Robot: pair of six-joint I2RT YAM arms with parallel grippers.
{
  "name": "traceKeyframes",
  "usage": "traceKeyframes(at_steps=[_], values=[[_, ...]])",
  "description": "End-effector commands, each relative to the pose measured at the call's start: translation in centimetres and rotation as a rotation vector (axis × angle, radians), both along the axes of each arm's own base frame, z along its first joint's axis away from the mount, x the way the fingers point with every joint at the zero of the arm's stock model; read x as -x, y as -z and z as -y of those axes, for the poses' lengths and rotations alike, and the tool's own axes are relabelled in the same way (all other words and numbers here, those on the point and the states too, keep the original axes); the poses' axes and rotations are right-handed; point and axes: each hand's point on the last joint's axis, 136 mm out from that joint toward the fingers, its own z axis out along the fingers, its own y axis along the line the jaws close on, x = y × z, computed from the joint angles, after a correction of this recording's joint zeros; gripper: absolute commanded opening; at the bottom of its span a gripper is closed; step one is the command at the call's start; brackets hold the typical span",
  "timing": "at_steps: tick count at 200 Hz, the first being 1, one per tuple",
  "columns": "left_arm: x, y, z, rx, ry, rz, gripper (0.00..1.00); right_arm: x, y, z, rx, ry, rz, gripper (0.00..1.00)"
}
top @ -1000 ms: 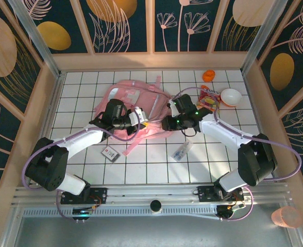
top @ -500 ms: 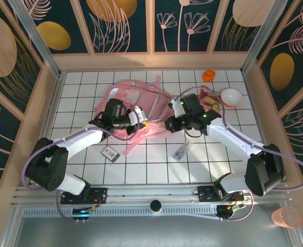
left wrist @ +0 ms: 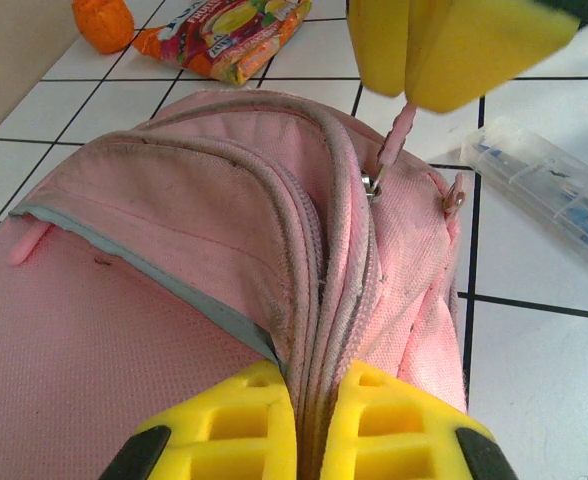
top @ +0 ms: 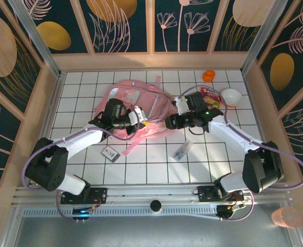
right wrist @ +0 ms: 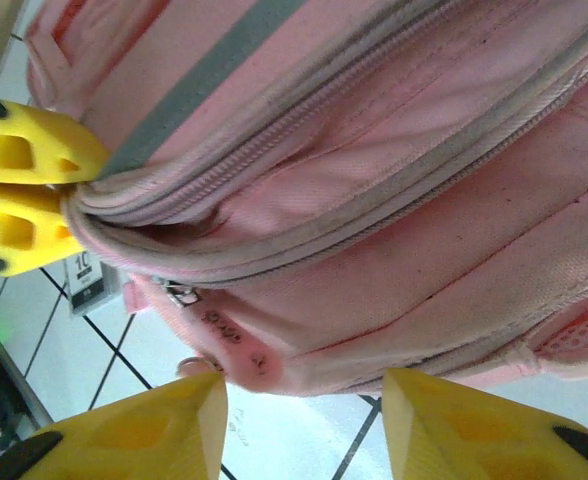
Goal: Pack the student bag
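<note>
- Top cam: student bag (top: 133, 105) is lying flat on the white tiled table (top: 156, 172), a bit left of centre, towards the back.
- L gripper (top: 141, 124) sits at the bag's near edge. R gripper (top: 169, 123) is right at the bag's near-right corner, so the two are facing each other w/ the corner between them.
- Other stuff on the table: card (top: 111, 153) just in front of the bag, clear case (top: 182, 151) near the R arm. Snack packet (top: 209, 98), white bowl (top: 231, 96) and an orange thing (top: 208, 75) are all back right, apart from the bag.
- L wrist cam: my L gripper's yellow fingers (left wrist: 244, 425) are clamped tight on the bag's zip seam, w/ fabric bunched up between them.
- Zip pull (left wrist: 398, 132) stands up from the seam and reaches the R gripper's fingers at the top of the shot. Can't tell from this angle if it's touching them.
- Clear case is on the tiles beside the bag; packet + orange thing are further off.
- R wrist cam: R gripper's fingers (right wrist: 474, 430) are clearly spread apart, nothing pinched. The bag's edge hangs just above the gap.
- A pink tab sits against the left-hand finger. Contact or not, idk.
- L gripper's fingers are at the left side, squeezing the seam end, w/ the card on the tiles below them.
</note>
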Motion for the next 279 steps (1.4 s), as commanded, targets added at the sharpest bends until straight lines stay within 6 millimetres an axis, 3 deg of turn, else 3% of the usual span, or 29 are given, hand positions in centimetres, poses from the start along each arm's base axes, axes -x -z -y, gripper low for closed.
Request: traceKeyframes(at_steps=[1,81,118,138,159,177,216,229,244,253,279], values=[[-0.3,-4.4,1.0,0.109,0.035,0.086,0.0,-1.5,-1.3,-1.0,0.003,-0.032,0.087,0.48],[-0.4,-4.3,1.0,0.11,0.033,0.084,0.0,-0.3,-1.0,-4.1,-0.004,-0.153,0.093,0.46],[-0.4,-4.3,1.1,0.111,0.036,0.084,0.0,-0.3,-0.5,-4.0,0.04,-0.139,0.082,0.28],[-0.5,-4.3,1.1,0.109,0.032,0.084,0.0,-0.8,0.2,-3.0,0.109,-0.088,0.074,0.19],[-0.5,-4.4,1.1,0.112,0.033,0.087,0.0,-1.1,1.1,-2.0,0.181,-0.05,0.061,0.28],[-0.5,-4.5,1.1,0.115,0.035,0.088,0.0,-1.2,1.6,-1.7,0.214,-0.04,0.057,0.28],[-0.8,-4.5,0.8,0.101,0.017,0.099,0.0,-1.9,1.6,-1.4,0.232,-0.007,0.067,0.06],[-1.0,-4.1,0.4,0.087,0.004,0.093,0.0,-2.3,1.1,-0.4,0.232,0.034,0.077,0.0],[-1.3,-3.8,-0.5,0.083,-0.016,0.083,0.0,-2.2,0.6,0.7,0.213,0.068,0.072,0.0],[-1.3,-3.6,-1.0,0.07,-0.02,0.085,0.0,-2.9,0.4,2.6,0.198,0.122,0.061,0.0],[-1.2,-2.7,-2.1,0.012,-0.034,0.093,0.0,-2.9,1.3,5.5,0.203,0.192,0.03,0.0]])
